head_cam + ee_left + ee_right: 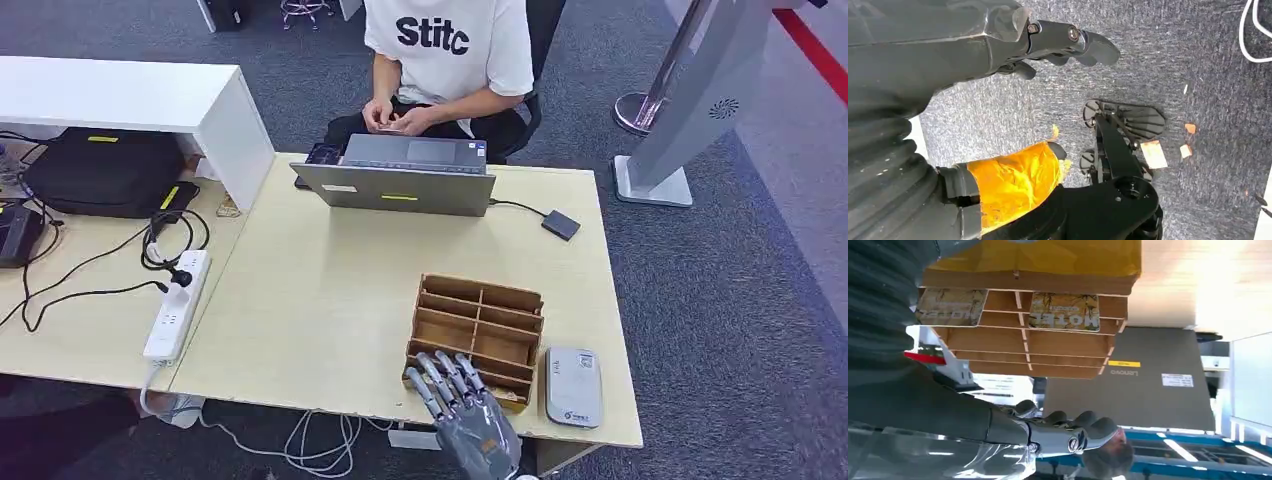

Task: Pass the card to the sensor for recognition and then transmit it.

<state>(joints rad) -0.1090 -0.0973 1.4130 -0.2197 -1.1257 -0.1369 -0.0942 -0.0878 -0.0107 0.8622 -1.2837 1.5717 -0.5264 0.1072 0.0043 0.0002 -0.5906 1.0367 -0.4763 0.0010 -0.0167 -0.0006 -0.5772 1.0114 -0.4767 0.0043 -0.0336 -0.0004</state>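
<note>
A wooden card rack [478, 325] stands near the table's front edge. The right wrist view looks into its slots, where two "HOTEL" cards [1064, 311] [950, 307] lie side by side in the row closest to my hand. My right hand [465, 410] hovers at the rack's near edge with its fingers [1068, 432] spread and nothing in them. A grey card sensor [572, 387] lies flat just right of the rack. My left hand [1058, 42] hangs over the carpet, its fingers apart and holding nothing.
A grey laptop [395, 177] sits at the far side of the table [320, 300] with a person [445, 60] seated behind it. A small dark box [561, 224] on a cable lies right of the laptop. A white power strip [177, 305] and cables lie at the left.
</note>
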